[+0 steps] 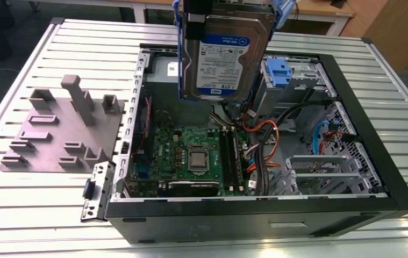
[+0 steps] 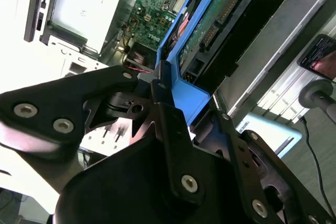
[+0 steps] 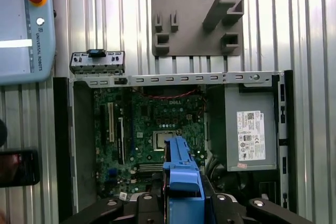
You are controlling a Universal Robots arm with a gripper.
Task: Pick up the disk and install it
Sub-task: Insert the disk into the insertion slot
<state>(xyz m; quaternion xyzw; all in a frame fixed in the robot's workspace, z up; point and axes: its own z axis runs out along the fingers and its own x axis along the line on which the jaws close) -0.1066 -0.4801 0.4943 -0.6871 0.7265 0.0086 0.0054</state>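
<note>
Disk: The disk (image 1: 225, 54), in its blue carrier, hung on edge in the air above the open computer case (image 1: 261, 215). It was clear of every part inside, and its labelled face was turned toward the exterior view.

Gripper: In the second wrist view the gripper (image 2: 172, 88) had its fingers (image 2: 160, 85) drawn in on the end of the blue carrier. They were holding the disk across its thickness, with one finger over the labelled face. This grip appeared to leave the connector edge and the long sides free.

Disk from the wrist: In the second wrist view the disk's (image 2: 226, 14) green circuit side showed. In the first wrist view its blue carrier edge (image 3: 181, 174) pointed down over the motherboard (image 3: 157, 129).

Case: It lay on its side on the slatted table (image 1: 31, 215) with the side panel off, so the interior faced up to the arm.

Drive cage: The grey cage with a blue tab (image 1: 279, 72) sat just beside the hanging disk, toward the exterior view's right, and carried no drive.

Power supply: The grey box with a white label (image 3: 251, 129) filled one corner of the case, well apart from the disk.

Fixture plate: A grey plate of pegs and slots (image 1: 53, 134) lay beside the case with nothing on it.

Progress: Judged from this, the pickup was done and the installation was not.
</note>
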